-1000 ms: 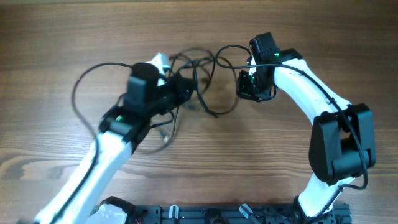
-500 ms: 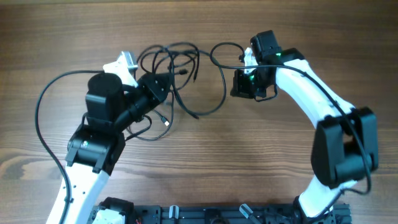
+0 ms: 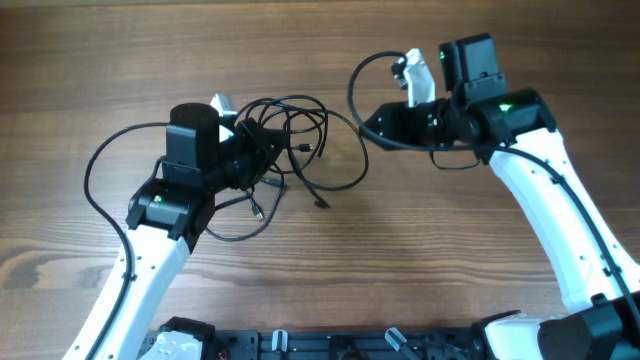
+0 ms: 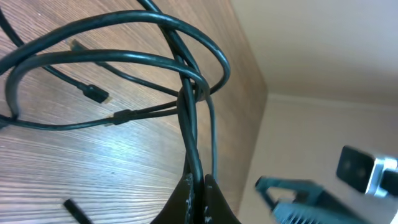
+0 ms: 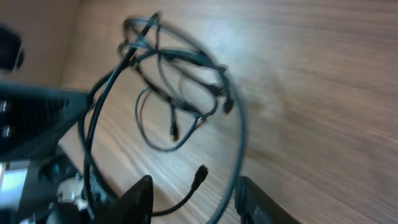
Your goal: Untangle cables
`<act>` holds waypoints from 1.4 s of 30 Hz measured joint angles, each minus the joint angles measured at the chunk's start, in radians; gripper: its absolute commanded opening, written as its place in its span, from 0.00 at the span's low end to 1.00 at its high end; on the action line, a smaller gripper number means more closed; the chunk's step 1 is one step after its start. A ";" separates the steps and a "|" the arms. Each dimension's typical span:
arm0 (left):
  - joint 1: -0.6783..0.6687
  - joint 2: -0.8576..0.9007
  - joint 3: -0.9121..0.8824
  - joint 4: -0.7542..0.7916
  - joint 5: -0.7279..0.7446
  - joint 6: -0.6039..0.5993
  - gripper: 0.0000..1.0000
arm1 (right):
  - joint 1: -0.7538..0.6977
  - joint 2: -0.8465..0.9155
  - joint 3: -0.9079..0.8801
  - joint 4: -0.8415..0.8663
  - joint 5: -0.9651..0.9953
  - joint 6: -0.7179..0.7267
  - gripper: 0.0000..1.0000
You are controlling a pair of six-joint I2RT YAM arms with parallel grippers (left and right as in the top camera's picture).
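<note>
The cables [image 3: 288,128] form a looped black tangle held above the wooden table [image 3: 450,250], a little toward 11 o'clock from its middle, with small plugs trailing off toward 5 o'clock. The left gripper [image 3: 258,150] sits at the tangle's 8 o'clock edge, its fingers pressed together on a bunch of strands. The right gripper [image 3: 372,125] is at the tangle's 3 o'clock, its fingers apart and one strand running between them.

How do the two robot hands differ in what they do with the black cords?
The left gripper is pinched shut on cords from the tangle; the right gripper has its fingers apart, with a cord loop passing between them. The left gripper is at the tangle; the right gripper is off to one side. Both are above the table.
</note>
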 measured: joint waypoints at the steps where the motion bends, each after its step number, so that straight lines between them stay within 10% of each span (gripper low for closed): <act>1: 0.000 0.000 0.000 0.013 0.000 -0.017 0.04 | 0.014 0.000 0.000 -0.001 -0.010 -0.018 0.50; 20: 0.010 0.000 0.000 0.055 -0.011 -0.187 0.04 | 0.123 0.000 0.000 -0.023 -0.035 -0.105 0.39; 27: 0.012 0.000 0.000 0.042 -0.051 -0.185 0.04 | 0.130 0.000 0.000 0.024 0.055 0.192 0.51; 42: 0.012 0.084 0.000 0.015 -0.344 -0.063 0.04 | 0.213 0.061 0.000 0.097 0.113 0.773 0.35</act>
